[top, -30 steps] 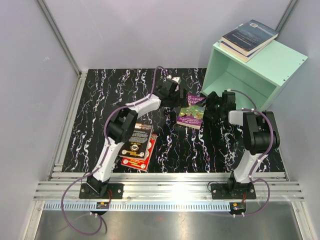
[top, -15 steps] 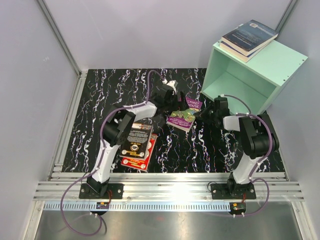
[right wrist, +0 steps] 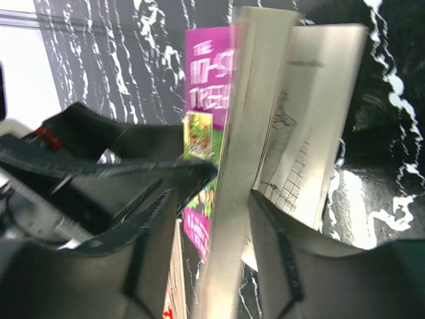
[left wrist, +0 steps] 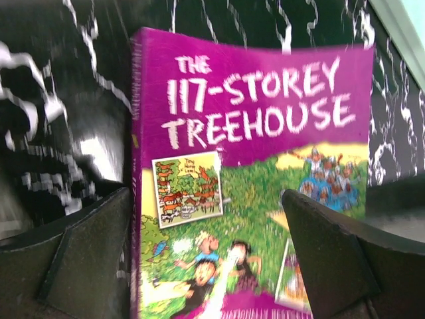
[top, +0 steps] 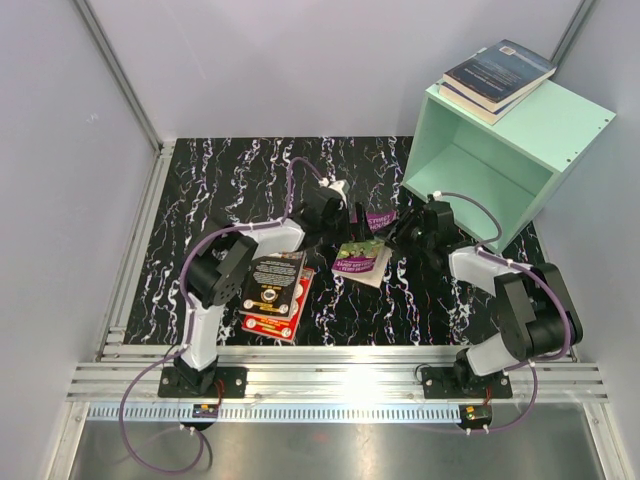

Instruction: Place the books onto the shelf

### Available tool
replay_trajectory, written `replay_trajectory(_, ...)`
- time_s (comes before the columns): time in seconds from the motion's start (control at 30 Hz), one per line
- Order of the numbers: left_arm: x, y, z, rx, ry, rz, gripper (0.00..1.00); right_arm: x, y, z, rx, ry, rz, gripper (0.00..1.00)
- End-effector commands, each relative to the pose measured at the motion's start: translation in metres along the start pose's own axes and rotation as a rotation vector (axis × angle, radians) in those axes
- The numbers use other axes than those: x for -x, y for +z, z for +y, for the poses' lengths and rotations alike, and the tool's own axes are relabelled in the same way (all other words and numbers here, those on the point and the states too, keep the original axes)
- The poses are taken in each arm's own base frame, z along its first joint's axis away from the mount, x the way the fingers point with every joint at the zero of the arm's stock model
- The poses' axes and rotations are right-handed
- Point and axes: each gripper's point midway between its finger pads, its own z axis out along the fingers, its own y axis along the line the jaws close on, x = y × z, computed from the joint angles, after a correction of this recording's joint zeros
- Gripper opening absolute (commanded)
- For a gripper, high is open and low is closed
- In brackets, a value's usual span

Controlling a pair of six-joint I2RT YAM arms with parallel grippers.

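The Treehouse book (left wrist: 252,166) is shown between the open left tool (left wrist: 204,199) only from its wrist; the right tool (right wrist: 232,186) (around pages) cannot be told.

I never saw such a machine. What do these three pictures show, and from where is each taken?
These are two robot arms, each ending in a two-finger gripper. One picture looks down from above; the other two come from cameras on the wrists. On the black table lie a black book on a red book, and a purple Treehouse book. The mint-green shelf carries two more books on top. The left gripper hangs open over the Treehouse book. The right gripper has its fingers on both sides of that book's pages; whether it grips them I cannot tell.
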Motion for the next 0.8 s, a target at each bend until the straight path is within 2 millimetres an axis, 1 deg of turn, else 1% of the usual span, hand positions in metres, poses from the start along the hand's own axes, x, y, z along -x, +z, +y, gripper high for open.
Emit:
replay_trajectory(0.0,-0.038,-0.024,-0.063,-0.195,-0.019,0.114,0.97,-0.008,0.002,0.026,0.109,-0.01,0.007,0.55)
replay_trajectory(0.03,-0.038,-0.026,-0.064,-0.195,-0.016,0.113,0.97,-0.01,0.005,0.023,0.105,-0.007,0.012,0.56)
replay_trajectory(0.1,-0.039,-0.03,-0.062,-0.175,-0.015,0.115,0.97,-0.017,0.007,0.02,0.101,-0.003,0.023,0.53)
replay_trajectory(0.17,-0.041,-0.034,-0.061,-0.171,-0.01,0.114,0.97,-0.023,0.009,0.017,0.091,-0.001,0.032,0.49)
replay_trajectory(0.23,-0.043,-0.036,-0.059,-0.167,-0.008,0.119,0.97,-0.028,0.011,0.014,0.084,0.001,0.037,0.47)
replay_trajectory(0.27,-0.042,-0.038,-0.06,-0.172,-0.006,0.113,0.97,-0.031,0.011,0.01,0.077,0.004,0.041,0.44)
replay_trajectory(0.3,-0.042,-0.038,-0.06,-0.171,-0.008,0.112,0.97,-0.035,0.011,0.008,0.075,0.007,0.049,0.35)
replay_trajectory(0.37,-0.042,-0.039,-0.059,-0.167,-0.011,0.115,0.97,-0.04,0.011,0.003,0.068,0.021,0.055,0.21)
replay_trajectory(0.4,-0.043,-0.04,-0.058,-0.164,-0.009,0.118,0.97,-0.04,0.01,0.003,0.07,0.022,0.053,0.09)
replay_trajectory(0.47,-0.04,-0.044,-0.057,-0.152,0.0,0.109,0.97,-0.041,0.004,0.001,0.062,0.016,0.048,0.02)
replay_trajectory(0.5,-0.042,-0.046,-0.052,-0.13,0.009,0.118,0.97,-0.039,0.001,0.002,0.058,0.01,0.042,0.0)
replay_trajectory(0.53,-0.04,-0.048,-0.05,-0.119,0.018,0.113,0.97,-0.036,-0.007,0.004,0.047,-0.006,0.029,0.0)
replay_trajectory(0.57,-0.032,-0.053,-0.05,-0.109,0.027,0.088,0.97,-0.032,-0.012,0.008,0.043,-0.016,0.015,0.0)
replay_trajectory(0.6,-0.037,-0.058,-0.041,-0.066,0.036,0.11,0.97,-0.025,-0.016,0.008,0.02,-0.026,-0.018,0.0)
replay_trajectory(0.63,-0.03,-0.067,-0.04,-0.05,0.045,0.093,0.96,-0.018,-0.03,0.014,0.003,-0.044,-0.04,0.0)
replay_trajectory(0.67,-0.024,-0.072,-0.032,-0.001,0.05,0.062,0.95,-0.012,-0.038,0.016,-0.015,-0.051,-0.066,0.0)
replay_trajectory(0.7,-0.03,-0.079,-0.019,0.044,0.049,0.063,0.94,0.001,-0.046,0.015,-0.057,-0.059,-0.129,0.0)
replay_trajectory(0.73,-0.019,-0.094,-0.022,0.041,0.051,0.015,0.94,0.01,-0.065,0.02,-0.087,-0.071,-0.159,0.0)
replay_trajectory(0.77,-0.015,-0.1,-0.017,0.061,0.048,-0.014,0.94,0.015,-0.074,0.022,-0.107,-0.077,-0.182,0.0)
